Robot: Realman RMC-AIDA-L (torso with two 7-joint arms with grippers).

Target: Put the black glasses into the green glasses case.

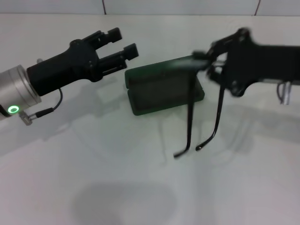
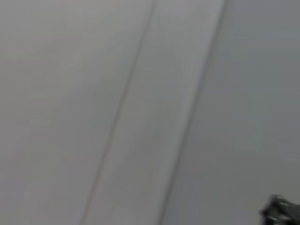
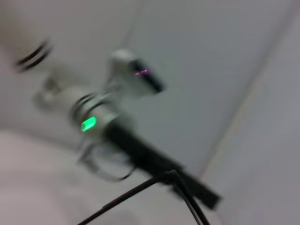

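Note:
The green glasses case (image 1: 159,93) lies open on the white table in the middle of the head view. My right gripper (image 1: 209,58) is above the case's right end, shut on the front of the black glasses (image 1: 190,119). Their two long temple arms hang down in front of the case, with the tips well above the table. The temple arms also show in the right wrist view (image 3: 140,190). My left gripper (image 1: 123,43) is open and empty, raised just left of the case and behind it.
The white table (image 1: 140,187) stretches in front of the case, and a pale wall (image 1: 178,5) stands behind it. My left arm's silver wrist with a green light (image 1: 14,109) is at the far left, and it also shows in the right wrist view (image 3: 88,124).

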